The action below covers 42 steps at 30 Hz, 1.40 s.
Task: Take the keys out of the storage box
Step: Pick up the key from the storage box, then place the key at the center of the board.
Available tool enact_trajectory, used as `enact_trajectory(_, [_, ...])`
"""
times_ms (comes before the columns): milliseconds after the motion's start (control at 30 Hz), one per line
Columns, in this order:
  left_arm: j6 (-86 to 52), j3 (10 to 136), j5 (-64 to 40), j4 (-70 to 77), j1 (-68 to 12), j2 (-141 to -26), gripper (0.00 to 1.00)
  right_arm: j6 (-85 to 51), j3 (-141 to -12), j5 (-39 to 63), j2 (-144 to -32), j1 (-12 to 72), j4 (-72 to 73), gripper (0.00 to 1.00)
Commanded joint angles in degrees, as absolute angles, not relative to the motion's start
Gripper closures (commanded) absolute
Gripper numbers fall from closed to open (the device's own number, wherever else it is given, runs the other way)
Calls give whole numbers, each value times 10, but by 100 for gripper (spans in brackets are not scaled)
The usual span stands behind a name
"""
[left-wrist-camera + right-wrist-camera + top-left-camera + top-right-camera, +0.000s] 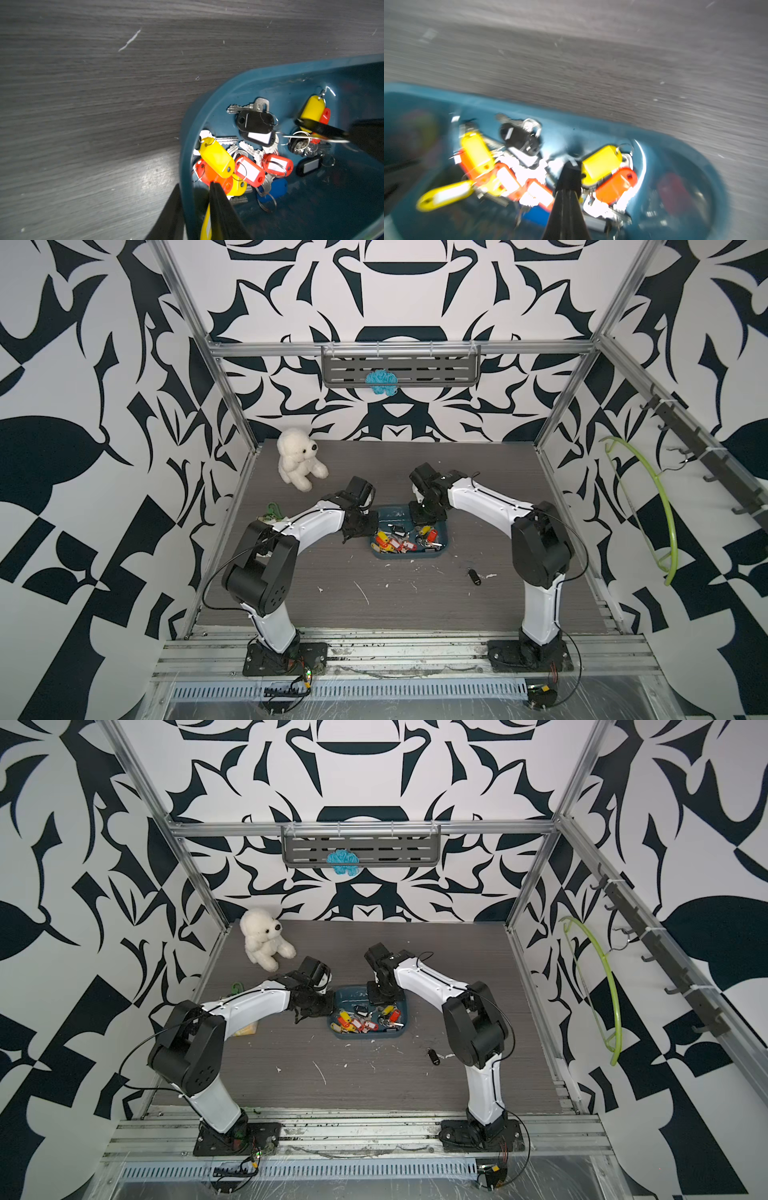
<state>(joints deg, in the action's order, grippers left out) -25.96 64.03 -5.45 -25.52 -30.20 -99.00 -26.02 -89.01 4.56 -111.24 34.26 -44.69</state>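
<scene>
The dark teal storage box [409, 556] [365, 1036] sits mid-table between my two arms. Inside it lie the keys [395, 545] [357, 1025] [249, 166] [517, 180], with red, yellow, black and blue tags. My left gripper [357, 533] [195, 185] is shut on the box's left wall [187, 145], one finger outside and one inside. A yellow tag [205, 226] stands edge-on against the inner finger. My right gripper [422, 520] [571, 164] is shut, its tip above the keys, lifting a black-tagged key.
One black-tagged key [474, 576] [433, 1056] lies on the table right of the box. A white plush bear [299, 460] sits at the back left. A green item [272, 512] lies behind the left arm. White flecks dot the grey table [374, 597].
</scene>
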Motion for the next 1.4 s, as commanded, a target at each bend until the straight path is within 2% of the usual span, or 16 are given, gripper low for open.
enact_trajectory(0, [-259,628,-62,-260,-303,-990,74,-277,-888,52,-1068,344,-470,100])
enact_trajectory(367, [-260,628,-62,-259,-303,-984,74,-307,-821,39,-924,330,-480,100])
enact_trajectory(733, [-263,628,-62,-258,-303,-979,74,-298,-722,10,-770,238,-542,100])
enact_trajectory(1067, [-266,627,-62,-259,-303,-977,74,-306,-610,-2,-749,217,-526,100])
enact_trajectory(1367, [-267,627,-61,-259,-303,-980,74,-348,-537,76,-725,218,-486,100])
